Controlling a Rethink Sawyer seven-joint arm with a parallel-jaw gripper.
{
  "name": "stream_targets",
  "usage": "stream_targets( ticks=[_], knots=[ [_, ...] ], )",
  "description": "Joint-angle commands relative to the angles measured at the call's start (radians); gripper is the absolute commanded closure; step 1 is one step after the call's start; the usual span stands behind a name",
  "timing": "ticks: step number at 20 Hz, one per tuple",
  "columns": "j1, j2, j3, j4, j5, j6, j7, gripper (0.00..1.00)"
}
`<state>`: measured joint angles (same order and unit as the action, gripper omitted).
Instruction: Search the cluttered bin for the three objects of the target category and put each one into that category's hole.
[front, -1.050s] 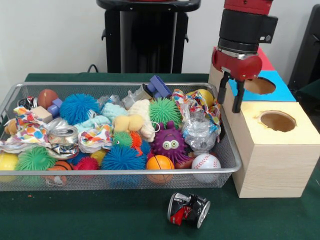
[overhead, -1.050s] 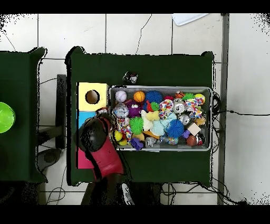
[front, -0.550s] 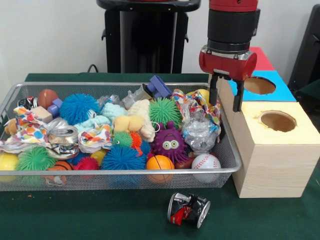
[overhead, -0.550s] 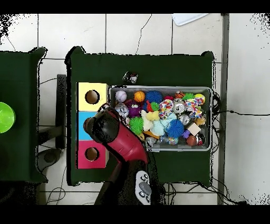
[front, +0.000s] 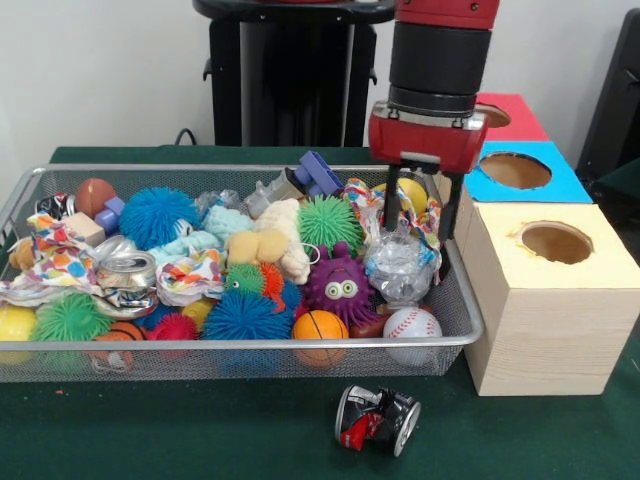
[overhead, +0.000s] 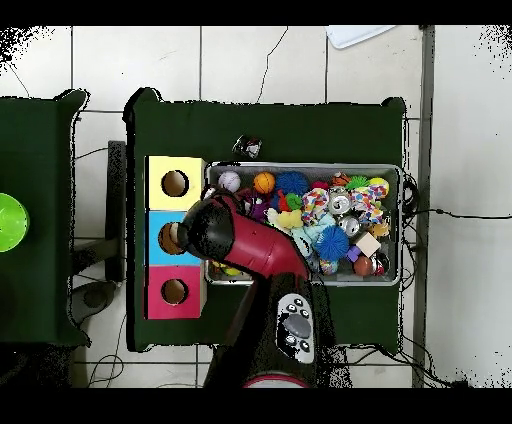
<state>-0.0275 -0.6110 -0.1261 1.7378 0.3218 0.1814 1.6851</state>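
Note:
My gripper (front: 418, 213) hangs open and empty over the right end of the wire mesh bin (front: 455, 345), its fingers straddling a patterned crumpled wrapper (front: 420, 212). Just below it lies a crumpled clear plastic bottle (front: 400, 265). Beside that are a purple monster toy (front: 340, 287), a baseball (front: 411, 324) and a small basketball (front: 320, 327). A crushed silver can (front: 127, 270) lies at the bin's left. The wooden box right of the bin has a yellow-topped hole (front: 555, 242), a blue one (front: 515, 170) and a red one (front: 500, 110). In the overhead view the arm (overhead: 250, 250) hides the gripper.
A crushed black and red can (front: 377, 418) lies on the green cloth in front of the bin, also seen from above (overhead: 246, 147). Spiky balls, blocks and soft toys fill the bin (overhead: 300, 166). A black stand (front: 290, 70) rises behind it.
The gripper has moved left from above the box's edge to over the bin's right end, staying open. Nothing in the bin has shifted.

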Motion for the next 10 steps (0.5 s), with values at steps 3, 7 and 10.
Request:
stream_targets(
  ticks=[3,7,10],
  knots=[
    [-0.156,0.009,0.189,-0.169,-0.317,0.187,-0.301,0.0],
    [-0.224,-0.03,0.289,-0.166,-0.479,0.245,-0.405,0.0],
    [-0.263,-0.043,0.367,-0.183,-0.598,0.327,-0.504,0.0]
  ],
)
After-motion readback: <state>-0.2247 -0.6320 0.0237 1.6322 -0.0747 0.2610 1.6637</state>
